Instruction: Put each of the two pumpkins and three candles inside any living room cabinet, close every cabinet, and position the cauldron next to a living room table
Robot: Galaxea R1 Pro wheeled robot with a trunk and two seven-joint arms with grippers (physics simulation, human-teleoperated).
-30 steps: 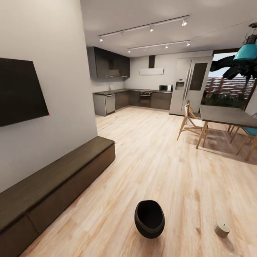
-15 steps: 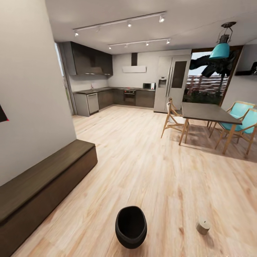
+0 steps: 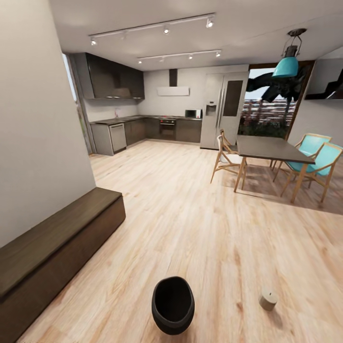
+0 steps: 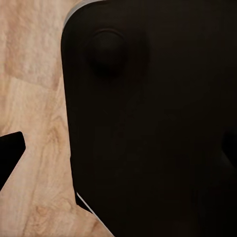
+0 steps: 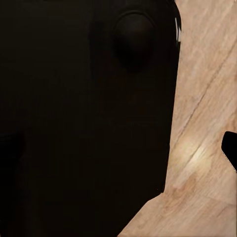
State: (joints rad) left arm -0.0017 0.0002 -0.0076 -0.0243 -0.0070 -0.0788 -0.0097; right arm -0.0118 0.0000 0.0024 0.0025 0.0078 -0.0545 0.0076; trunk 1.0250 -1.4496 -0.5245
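One cauldron point(image 3: 173, 305) and one candle point(image 3: 268, 300) stand on the floor beside the closed cabinet point(image 3: 52, 252), so driving forward may knock them; end effector state I cannot tell.

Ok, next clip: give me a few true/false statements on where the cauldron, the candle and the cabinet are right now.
1. The cauldron stands on the floor. True.
2. A candle sits on the cabinet top. False: it is on the floor, to the cauldron's right.
3. The cabinet runs along the left wall. True.
4. The cauldron is beside the dining table. False: the table is far across the room.
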